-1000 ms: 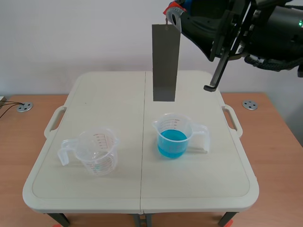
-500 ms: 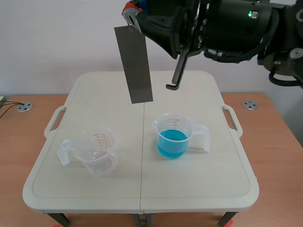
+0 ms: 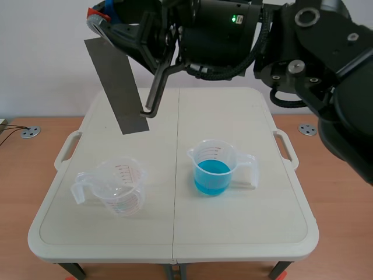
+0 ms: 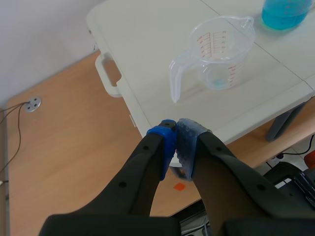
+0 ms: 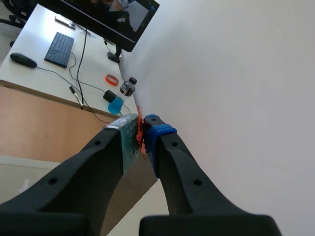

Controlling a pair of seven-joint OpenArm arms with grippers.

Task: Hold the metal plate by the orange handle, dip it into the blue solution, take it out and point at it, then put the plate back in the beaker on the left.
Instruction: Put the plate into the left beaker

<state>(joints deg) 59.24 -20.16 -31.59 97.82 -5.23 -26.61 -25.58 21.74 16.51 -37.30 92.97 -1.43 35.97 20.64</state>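
The grey metal plate point(image 3: 119, 87) hangs tilted in the air over the table's far left, higher than and behind the empty clear beaker point(image 3: 119, 186). My right gripper point(image 3: 100, 14), reaching across from the right, is shut on the plate's orange handle point(image 5: 141, 132) at its upper end. The beaker of blue solution point(image 3: 213, 169) stands right of the table's middle seam. My left gripper point(image 4: 176, 142) is shut on nothing, above table height out past the table's front-left corner, with the empty beaker point(image 4: 216, 59) and the blue beaker point(image 4: 285, 12) ahead of it.
A black hooked rod point(image 3: 154, 93) hangs from the right arm beside the plate. The white folding table point(image 3: 245, 233) has side handles and stands on a wooden surface with round metal discs point(image 3: 30, 132) point(image 3: 307, 129).
My right arm has swung left with the plate, from above the blue beaker to over the table's far left. The plate now tilts more.
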